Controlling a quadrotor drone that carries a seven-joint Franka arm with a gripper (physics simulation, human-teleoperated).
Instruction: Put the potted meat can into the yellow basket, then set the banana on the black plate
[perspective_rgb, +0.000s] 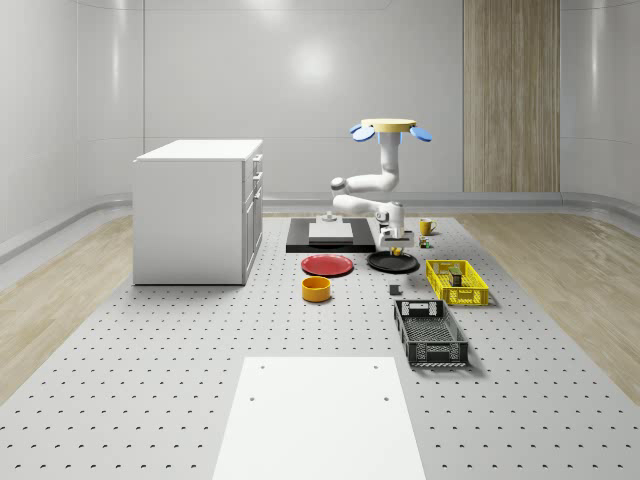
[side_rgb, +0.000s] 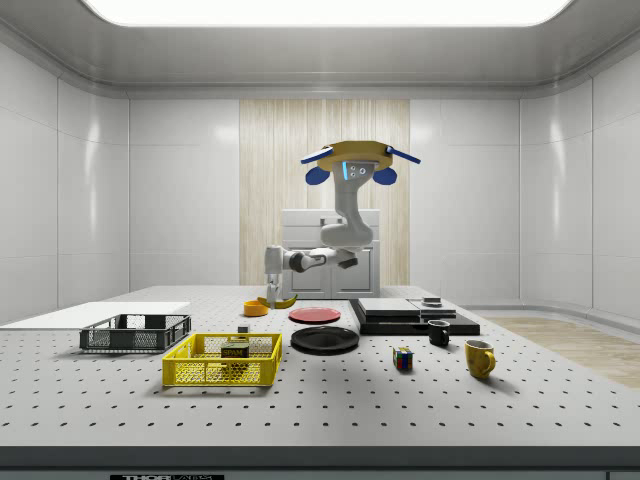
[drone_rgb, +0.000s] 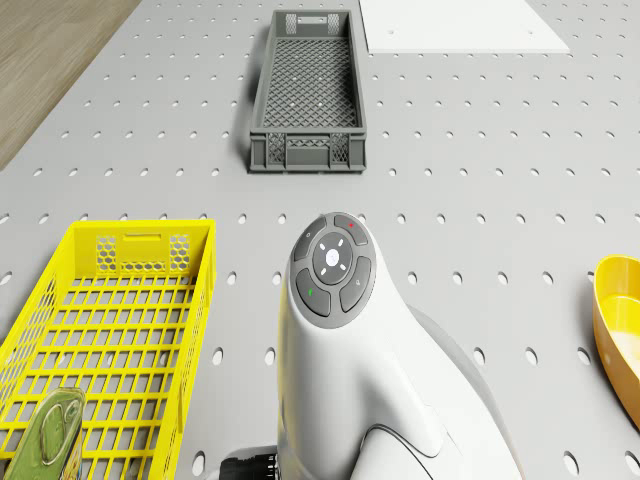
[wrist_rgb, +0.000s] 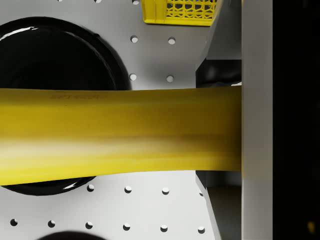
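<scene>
Gray crate (perspective_rgb: 430, 333): standing at six o'clock of the yellow basket in the whole-scene view, well apart from my work, no concern.

Potted meat can (side_rgb: 236, 349): I see it lying inside the yellow basket (side_rgb: 222, 360), so I judge the first half of the task done.

Banana (side_rgb: 277, 300): pinched in my gripper (side_rgb: 271, 291), hanging clear of the table (side_rgb: 400, 400); in the wrist view it runs straight across between the fingers (wrist_rgb: 256, 125), with the plate's dark disc beyond it.

Gripper state: pressed shut on the banana, fingers pointing down.

Black plate (side_rgb: 325, 339): in the whole-scene view it lies at three o'clock of the red plate (perspective_rgb: 327, 265); the banana hangs high and short of it, on the gray crate's side.

Drone (side_rgb: 352, 156): hovering high over the far part of the table, behind the black plate, arm folded down toward it.

Step in hand: carrying the banana toward the black plate. I would first move across until over the plate, then lower straight and slowly, keep the fruit over the plate's middle, and spread the fingers only once it touches.

Edges: the plate's rim at nine o'clock is near the red plate; I judge the banana's ends may overhang the rim if I drift.

Room: a small dark block at six o'clock of the plate; the yellow basket's end wall sits close, toward four o'clock, so I would retreat upward.
</scene>
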